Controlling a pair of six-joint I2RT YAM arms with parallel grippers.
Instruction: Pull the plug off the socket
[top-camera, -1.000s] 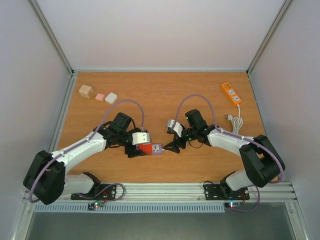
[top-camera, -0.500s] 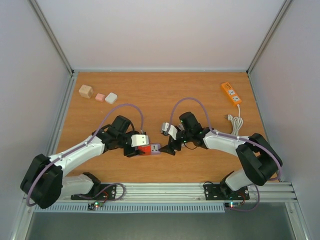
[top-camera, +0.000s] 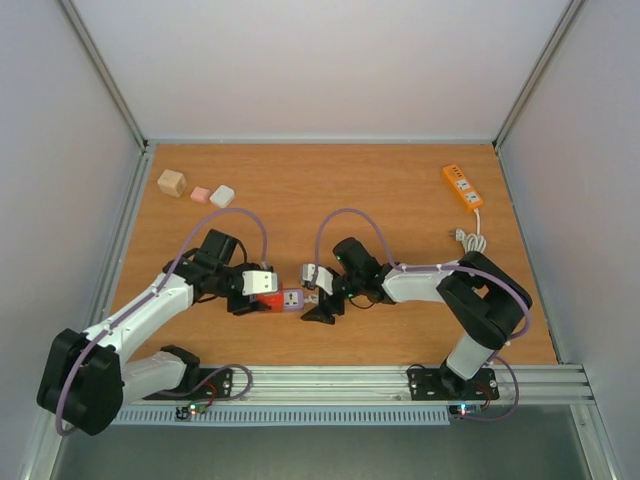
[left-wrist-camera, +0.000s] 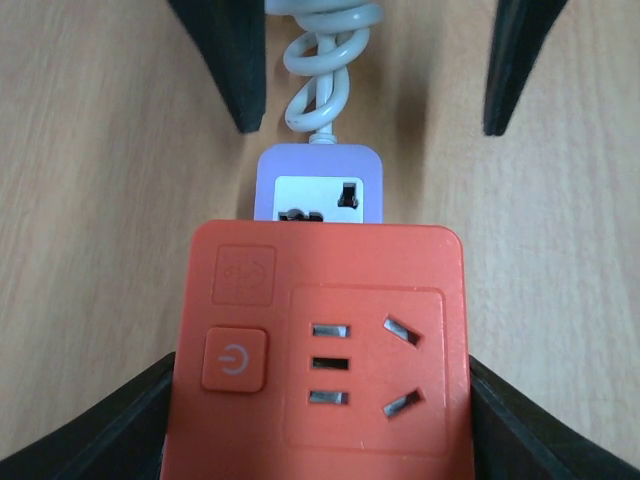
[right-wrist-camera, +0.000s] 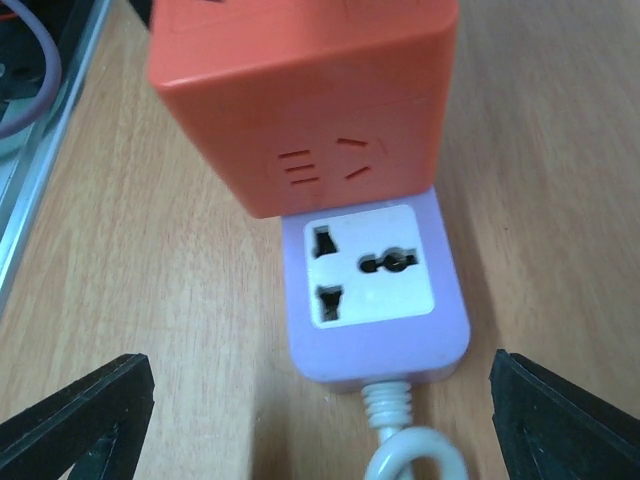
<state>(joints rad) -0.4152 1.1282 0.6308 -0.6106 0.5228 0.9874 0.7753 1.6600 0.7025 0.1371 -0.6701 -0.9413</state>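
Plug (left-wrist-camera: 320, 190) seated in orange socket (left-wrist-camera: 320, 340); left gripper (left-wrist-camera: 320, 425) clamping it.

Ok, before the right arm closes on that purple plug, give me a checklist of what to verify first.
1. Left pincer clamped on the orange socket cube: ok, a finger against each side.
2. Purple plug seated in the cube: ok, not yet pulled.
3. Right pincer open: ok.
4. Right pincer straddling the plug: ok, one finger on either side, neither touching it.
5. Plug centred between those fingers: not ok, it sits nearer one finger.
6. White cord free of the fingers: ok, it runs between them.
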